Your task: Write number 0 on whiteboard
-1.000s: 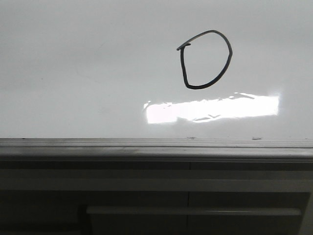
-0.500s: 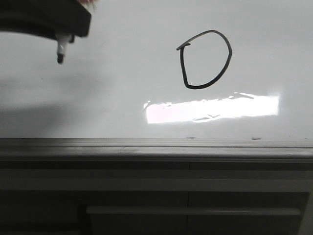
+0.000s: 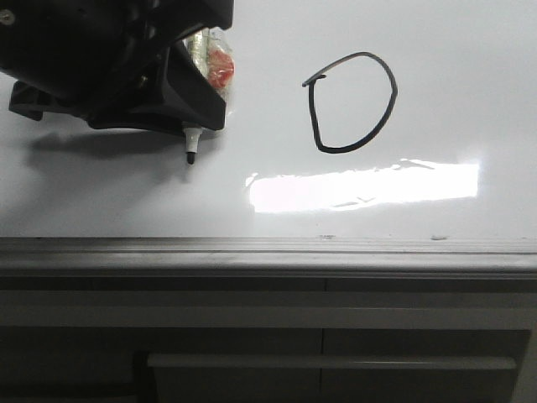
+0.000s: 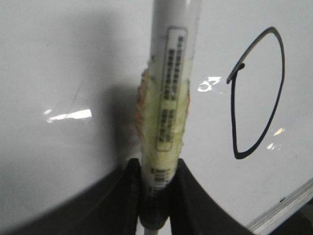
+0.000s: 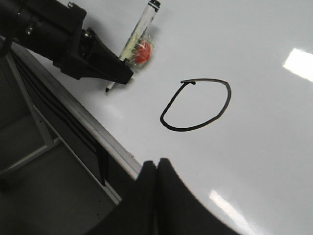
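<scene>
Front view: the left gripper (image 3: 191, 126) clamps a marker (image 3: 192, 144), tip down, close over the whiteboard (image 3: 101, 201); contact can't be told. A finished 0 (image 3: 351, 102) sits well to the right (D-like, tick at top left). The right gripper (image 5: 155, 169) is pressed together, holding nothing, near the board rail (image 5: 88, 129). If another 0 is meant, I'd say: land the tip lightly, keep the marker steep, draw one steady loop and close it at the start, clear of the glare patch (image 3: 361, 186).
</scene>
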`<state>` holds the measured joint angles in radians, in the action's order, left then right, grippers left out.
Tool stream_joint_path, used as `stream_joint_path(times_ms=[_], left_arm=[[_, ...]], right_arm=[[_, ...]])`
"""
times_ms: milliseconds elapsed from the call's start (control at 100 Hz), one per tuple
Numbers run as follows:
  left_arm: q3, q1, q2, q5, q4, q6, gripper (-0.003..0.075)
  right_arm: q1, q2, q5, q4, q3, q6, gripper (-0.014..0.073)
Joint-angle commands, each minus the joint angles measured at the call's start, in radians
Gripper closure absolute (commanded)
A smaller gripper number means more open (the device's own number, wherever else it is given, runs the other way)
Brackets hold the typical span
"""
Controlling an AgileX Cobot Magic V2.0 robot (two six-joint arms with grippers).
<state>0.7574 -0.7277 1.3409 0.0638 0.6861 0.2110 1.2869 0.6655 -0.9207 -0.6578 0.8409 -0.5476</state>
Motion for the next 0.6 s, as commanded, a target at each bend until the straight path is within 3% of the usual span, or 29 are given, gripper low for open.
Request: stream_joint_path(times_ms=[0,480,590], left_arm=[[0.027,0.000,0.007,-0.072,0.026,-0.010,0.0740],[0.027,0.000,0.021,-0.064,0.037,-0.010,0.0737],[0.027,0.000,0.021,-0.069,0.037,-0.010,0.0675]], right_arm=[[-0.005,0.000,0.068,-0.050,0.013,-0.017,0.0659],[-0.005,0.000,0.077,-0.050,0.007,-0.017,0.0659],[-0.005,0.000,0.077,-0.050,0.007,-0.017,0.0659]])
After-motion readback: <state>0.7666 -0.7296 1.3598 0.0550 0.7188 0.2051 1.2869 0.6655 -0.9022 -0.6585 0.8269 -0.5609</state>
